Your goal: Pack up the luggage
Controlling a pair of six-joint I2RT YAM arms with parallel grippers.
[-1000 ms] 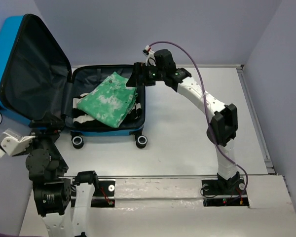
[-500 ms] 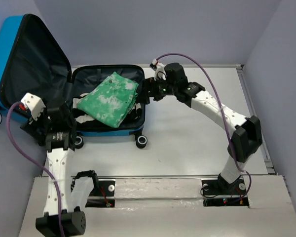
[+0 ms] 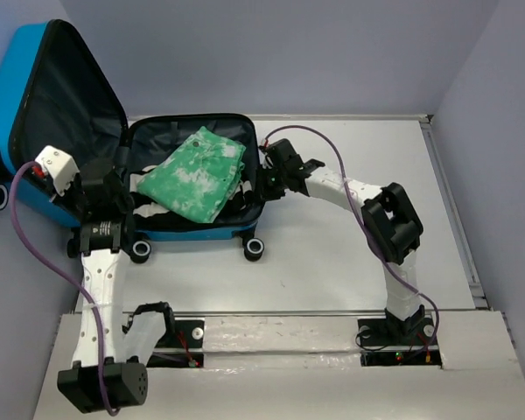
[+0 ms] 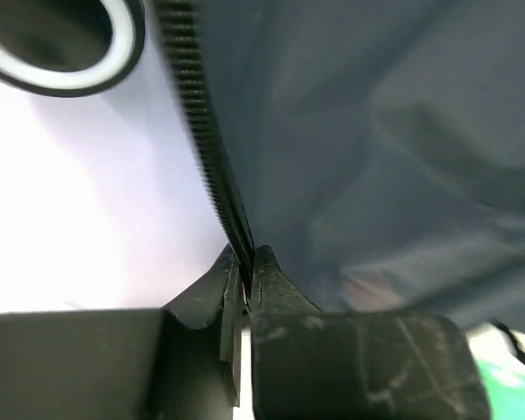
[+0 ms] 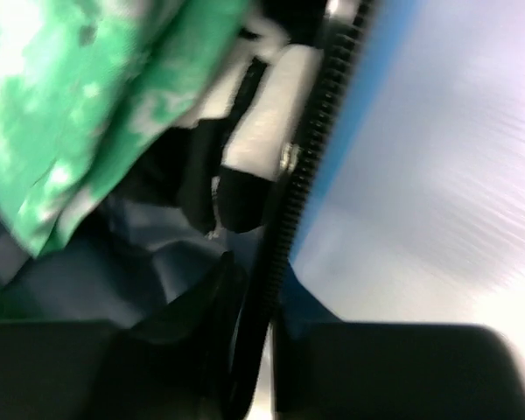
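Stiff, slippery, probably light suitcase (image 3: 192, 231); zipper rims (image 4: 212, 171) good for holding: left gripper (image 4: 245, 267) clenched on lid's, right gripper (image 5: 255, 293) on base's.

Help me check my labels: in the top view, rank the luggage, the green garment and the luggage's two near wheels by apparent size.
1. The luggage, by far the largest.
2. The green garment lying in it.
3. The near wheels: they look alike, so I would not rank one over the other.
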